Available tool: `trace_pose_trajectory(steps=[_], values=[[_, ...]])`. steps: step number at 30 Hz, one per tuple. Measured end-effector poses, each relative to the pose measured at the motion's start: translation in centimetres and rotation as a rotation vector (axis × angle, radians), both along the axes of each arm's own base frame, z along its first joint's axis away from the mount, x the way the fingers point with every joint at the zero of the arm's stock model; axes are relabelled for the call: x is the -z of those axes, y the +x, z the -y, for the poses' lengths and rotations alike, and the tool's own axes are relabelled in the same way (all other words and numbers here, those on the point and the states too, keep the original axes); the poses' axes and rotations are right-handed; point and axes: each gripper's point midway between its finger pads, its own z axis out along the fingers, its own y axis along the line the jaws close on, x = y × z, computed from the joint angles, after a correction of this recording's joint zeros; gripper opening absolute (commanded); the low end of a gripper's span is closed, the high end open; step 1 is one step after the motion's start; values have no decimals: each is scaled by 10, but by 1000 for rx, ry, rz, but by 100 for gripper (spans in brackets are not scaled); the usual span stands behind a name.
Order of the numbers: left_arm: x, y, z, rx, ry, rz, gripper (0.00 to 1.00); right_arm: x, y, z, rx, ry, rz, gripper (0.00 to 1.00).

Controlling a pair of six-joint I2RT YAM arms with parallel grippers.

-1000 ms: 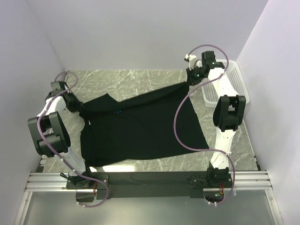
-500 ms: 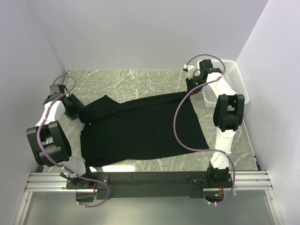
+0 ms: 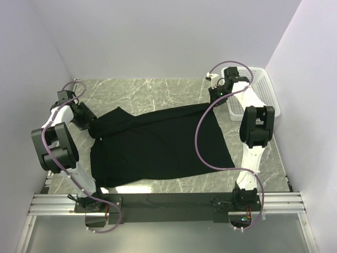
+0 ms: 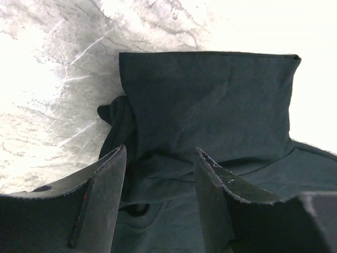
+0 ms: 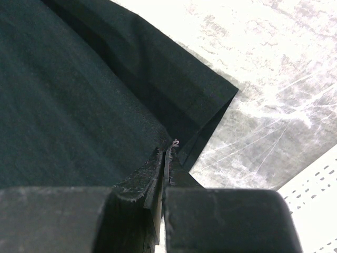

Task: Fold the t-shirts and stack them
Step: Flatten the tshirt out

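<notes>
Changed since the earlier frame: left gripper [image 3: 87, 122] had let go and spread, and the t-shirt [image 3: 158, 145] end it had held up had dropped onto the table [image 3: 147, 89].

Top view: one black t-shirt lay spread but rumpled, left of the basket [image 3: 258, 89]. Right gripper [image 3: 215, 95] sat at the shirt corner nearest the basket, left gripper at the end farthest from it.

Left wrist view: left gripper [image 4: 160, 158] stood spread and empty over a flat sleeve of the t-shirt [image 4: 210, 105], with cloth bunched beside it.

Right wrist view: right gripper [image 5: 164, 155] was pressed together, pinching the t-shirt [image 5: 63, 95] by its edge, basket [image 5: 321, 179] just beside.

Handling note, as judgement: flattening was the step in hand. The bunched end away from the basket wanted re-gripping at a true corner and drawing taut against the right pinch before any fold.
</notes>
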Motion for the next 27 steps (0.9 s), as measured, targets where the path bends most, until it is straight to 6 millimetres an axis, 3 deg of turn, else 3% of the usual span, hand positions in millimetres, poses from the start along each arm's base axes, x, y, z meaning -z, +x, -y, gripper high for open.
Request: trace_pose_trajectory(steps=[10, 21, 27], values=[[24, -2, 6, 16, -20, -60, 51, -4, 3, 1, 2, -3, 13, 0], [24, 2, 13, 37, -36, -45, 46, -5, 5, 1, 4, -6, 17, 0], [25, 2, 17, 46, -51, -41, 33, -5, 5, 1, 4, -7, 18, 0]])
